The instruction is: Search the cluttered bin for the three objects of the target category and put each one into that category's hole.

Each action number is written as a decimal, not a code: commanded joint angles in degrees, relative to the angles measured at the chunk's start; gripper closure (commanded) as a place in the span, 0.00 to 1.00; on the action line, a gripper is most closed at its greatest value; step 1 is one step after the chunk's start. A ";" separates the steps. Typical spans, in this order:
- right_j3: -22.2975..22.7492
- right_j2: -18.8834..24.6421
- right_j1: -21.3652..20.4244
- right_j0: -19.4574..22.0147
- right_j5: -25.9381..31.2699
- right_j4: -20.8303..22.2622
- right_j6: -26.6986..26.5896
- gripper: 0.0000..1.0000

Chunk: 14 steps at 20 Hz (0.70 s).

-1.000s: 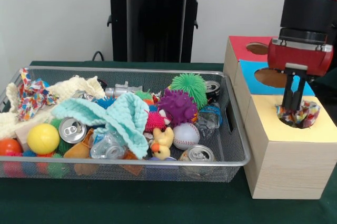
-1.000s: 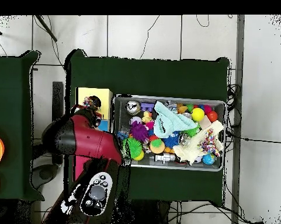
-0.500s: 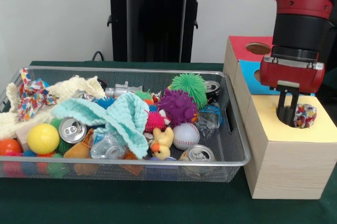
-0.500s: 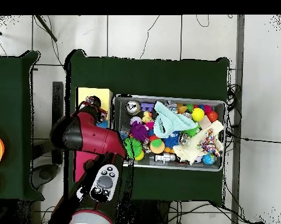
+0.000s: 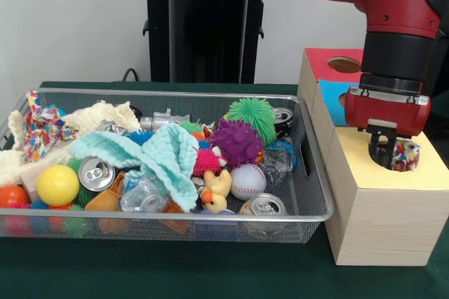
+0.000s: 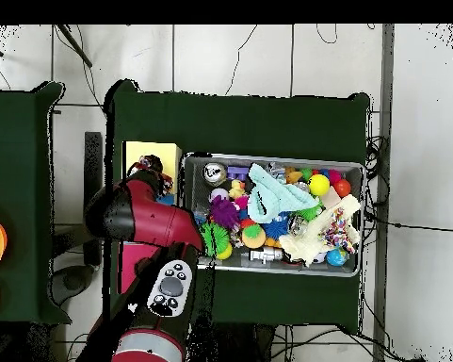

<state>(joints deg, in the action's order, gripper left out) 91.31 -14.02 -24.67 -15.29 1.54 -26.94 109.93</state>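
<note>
bin (image 5: 309, 173): I see a wire mesh tray on the green table (image 5: 175, 271), packed full, its right wall just beside the wooden box.
colourful fabric in bin (image 5: 41, 129): far-left corner, on top of a cream knit cloth (image 5: 91, 118).
orange ball (image 5: 12, 196): front-left corner, against the near wall.
yellow ball (image 5: 57, 184): just right of the orange one, near the front edge.
left can (image 5: 96, 173): lying tilted, top facing me, touching the mint cloth.
mint cloth (image 5: 158, 155): draped over the middle of the bin, covering a clear plastic bottle (image 5: 142, 197) in part.
rubber duck (image 5: 217, 192): near the front edge, right of centre, beside the baseball (image 5: 248, 181).
purple spiky ball (image 5: 237, 142): right of centre, with the green spiky ball (image 5: 252, 114) just behind it toward the far edge.
front can (image 5: 265, 206): front-right corner, top up.
box (image 5: 379, 222): wooden, right of the bin; yellow top (image 5: 431, 169) nearest, blue top (image 5: 330, 94) next, red top (image 5: 324, 60) farthest, each with a hole.
gripper (image 5: 382, 153): I see it down at the hole in the yellow top; I cannot tell how it is set, the tips are hidden in the hole.
colourful fabric scrap (image 5: 405, 155): task thing, bunched at the rim of the yellow hole, touching the gripper on its right side, partly sticking out.
arm (image 6: 140, 219): overhead, it covers the box's blue and red part beside the bin's edge.
</note>
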 commanded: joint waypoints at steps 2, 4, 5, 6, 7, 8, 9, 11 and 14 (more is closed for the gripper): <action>-0.74 3.02 3.07 0.63 -1.28 -1.30 11.25 1.00; -0.73 2.77 2.95 0.50 -1.16 -1.40 11.31 1.00; -0.73 2.59 2.88 0.39 -1.11 -1.47 11.34 1.00; -0.79 2.21 2.84 0.15 -0.77 -1.46 11.20 1.00; -0.75 1.91 2.75 -0.04 -0.51 -1.57 11.24 1.00; -0.42 1.51 2.06 -0.27 0.53 -1.38 10.95 1.00; 0.13 1.74 1.25 -0.08 1.15 -1.10 10.82 1.00; 1.96 2.11 -1.52 0.32 3.32 -0.40 10.41 1.00; 3.44 1.36 -4.26 -0.07 6.86 -0.09 9.96 1.00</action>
<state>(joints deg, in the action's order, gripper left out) 91.28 -14.27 -25.85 -15.75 1.60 -26.92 109.93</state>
